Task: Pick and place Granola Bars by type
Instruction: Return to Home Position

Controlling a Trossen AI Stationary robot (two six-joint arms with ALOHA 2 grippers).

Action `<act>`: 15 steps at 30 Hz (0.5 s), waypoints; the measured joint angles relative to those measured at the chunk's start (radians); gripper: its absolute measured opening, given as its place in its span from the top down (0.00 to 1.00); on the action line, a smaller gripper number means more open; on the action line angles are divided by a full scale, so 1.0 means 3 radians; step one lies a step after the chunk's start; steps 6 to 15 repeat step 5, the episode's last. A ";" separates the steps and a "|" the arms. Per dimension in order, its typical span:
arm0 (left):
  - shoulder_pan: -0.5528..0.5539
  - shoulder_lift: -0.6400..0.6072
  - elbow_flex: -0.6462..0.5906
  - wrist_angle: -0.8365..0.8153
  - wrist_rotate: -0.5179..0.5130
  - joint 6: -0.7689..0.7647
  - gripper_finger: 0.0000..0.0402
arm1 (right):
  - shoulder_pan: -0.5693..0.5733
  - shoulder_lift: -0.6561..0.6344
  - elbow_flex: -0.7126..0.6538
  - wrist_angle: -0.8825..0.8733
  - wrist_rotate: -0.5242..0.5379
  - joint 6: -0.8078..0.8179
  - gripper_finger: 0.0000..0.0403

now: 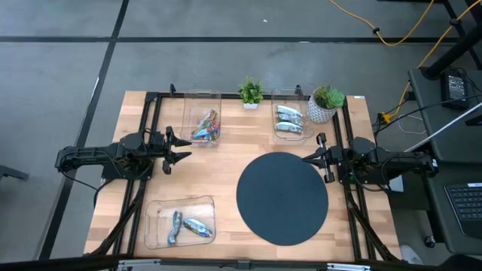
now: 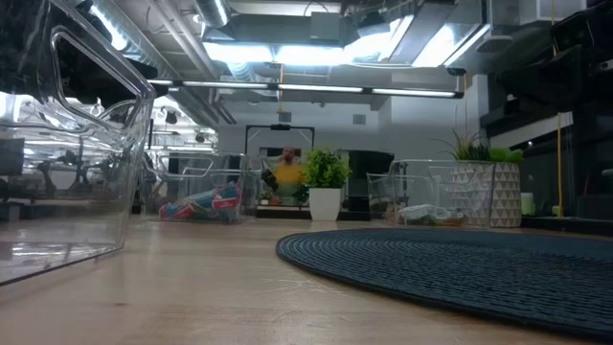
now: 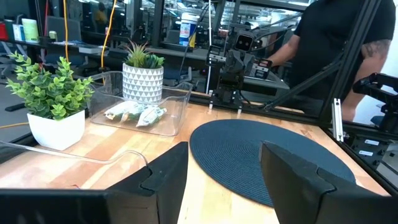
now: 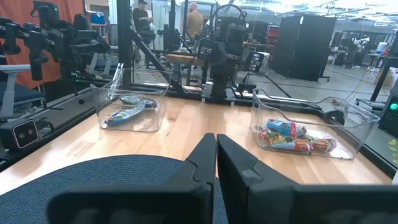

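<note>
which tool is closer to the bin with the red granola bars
Left. The left tool sits close beside that bin; the right tool is far off, at the right edge of the dark mat.

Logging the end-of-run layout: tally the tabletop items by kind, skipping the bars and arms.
Clear bins: 3
Potted plants: 2
Round dark mat: 1
Total: 6
</note>
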 joint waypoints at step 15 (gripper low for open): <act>0.0000 0.0000 0.0000 0.0000 0.0000 0.0000 0.52 | 0.0000 0.0000 0.0000 0.0000 0.0000 0.0000 0.96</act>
